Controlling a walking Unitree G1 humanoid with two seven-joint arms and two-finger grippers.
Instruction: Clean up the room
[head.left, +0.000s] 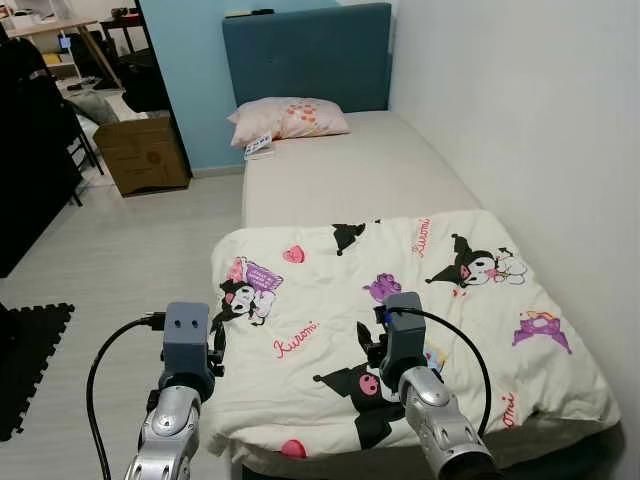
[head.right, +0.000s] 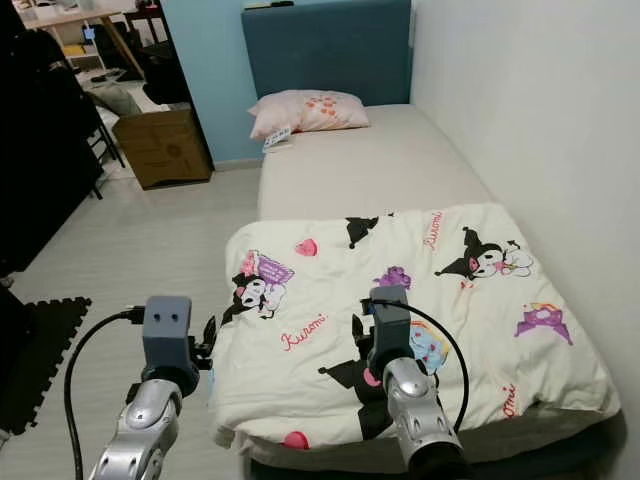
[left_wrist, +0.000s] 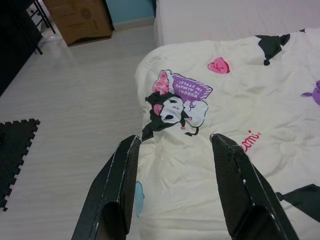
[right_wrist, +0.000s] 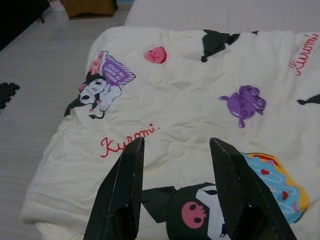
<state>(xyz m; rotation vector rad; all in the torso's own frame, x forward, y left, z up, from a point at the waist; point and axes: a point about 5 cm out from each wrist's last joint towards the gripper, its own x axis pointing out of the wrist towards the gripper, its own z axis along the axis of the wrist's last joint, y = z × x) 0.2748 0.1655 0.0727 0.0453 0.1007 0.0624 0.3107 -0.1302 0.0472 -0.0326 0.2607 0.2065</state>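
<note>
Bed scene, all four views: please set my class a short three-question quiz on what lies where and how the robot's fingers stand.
1. True or false: the cartoon-print blanket covers the whole mattress up to the pillow.
2. Multiple choice: the cardboard box stands
A) on the bed
B) on the floor beside the head of the bed
C) on the black foam mat
3. Fill in: the fingers of the left gripper and the right gripper are both ____, above the blanket.

Key
1. False: it covers the foot end; the mattress near the pillow is bare.
2. B
3. open
</note>
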